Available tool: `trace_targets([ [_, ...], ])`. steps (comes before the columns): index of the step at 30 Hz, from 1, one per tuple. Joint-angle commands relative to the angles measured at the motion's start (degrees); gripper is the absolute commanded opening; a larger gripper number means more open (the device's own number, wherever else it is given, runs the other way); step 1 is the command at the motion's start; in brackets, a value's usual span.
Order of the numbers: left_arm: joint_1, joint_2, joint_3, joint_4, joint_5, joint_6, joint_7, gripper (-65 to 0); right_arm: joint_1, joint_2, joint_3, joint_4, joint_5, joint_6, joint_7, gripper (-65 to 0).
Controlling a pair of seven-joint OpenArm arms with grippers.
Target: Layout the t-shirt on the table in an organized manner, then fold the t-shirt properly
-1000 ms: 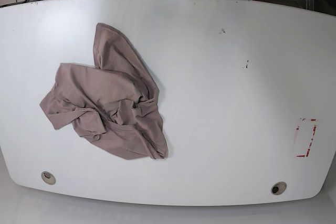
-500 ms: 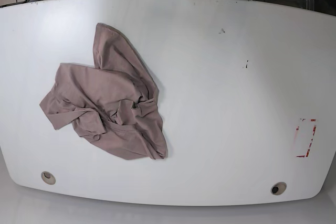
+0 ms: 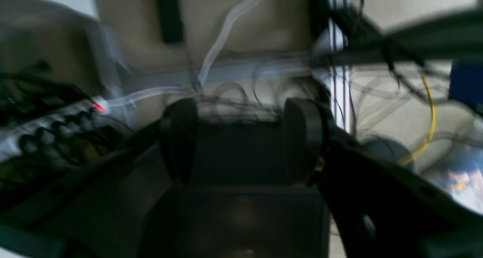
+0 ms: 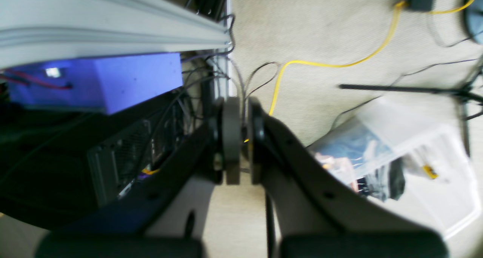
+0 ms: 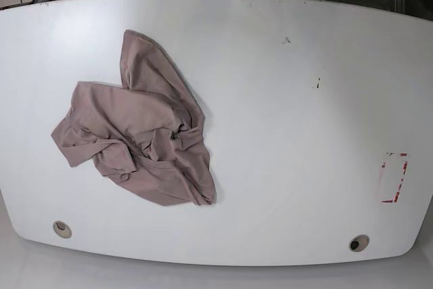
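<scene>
The mauve-brown t-shirt [image 5: 145, 137] lies crumpled in a heap on the left half of the white table [image 5: 291, 140], one part reaching toward the far edge. No arm shows in the base view. My left gripper [image 3: 241, 137] stands open with nothing between its dark fingers, facing cables and floor in a blurred view. In the right wrist view my right gripper [image 4: 241, 137] is shut on nothing, above carpet and off the table.
Two round grommet holes [image 5: 61, 229] [image 5: 358, 242] sit near the table's front edge. A red-white tape rectangle [image 5: 394, 177] marks the right side. Beyond the table lie carpet, a yellow cable [image 4: 328, 63], a clear plastic bin [image 4: 400, 163] and an aluminium rail [image 4: 113, 28].
The t-shirt has not moved. At the top edge of the base view, my grippers, seen earlier, have risen out of sight.
</scene>
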Motion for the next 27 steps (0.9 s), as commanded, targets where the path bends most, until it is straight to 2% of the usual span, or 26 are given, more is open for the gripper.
trace_targets([
  [1,3.5,-0.1,-1.2,4.1,0.0,0.0,-0.8,-32.4,-3.3,0.0,0.1,4.3,0.1,0.2,0.5,-61.5],
  [13,12.7,0.0,-6.5,19.8,0.0,-0.1,-0.8,-32.4,-12.2,-0.2,0.1,21.3,0.2,0.2,-4.7,-61.5],
  [18,14.4,0.1,-7.9,25.7,-0.1,-0.1,-0.8,-32.4,-14.5,-2.3,0.3,28.1,0.1,0.2,-6.7,-61.5],
  [27,14.7,1.4,-9.0,34.9,-0.2,-0.1,-0.9,-32.4,-13.2,-3.0,0.3,29.4,0.1,0.2,-6.8,-61.5],
])
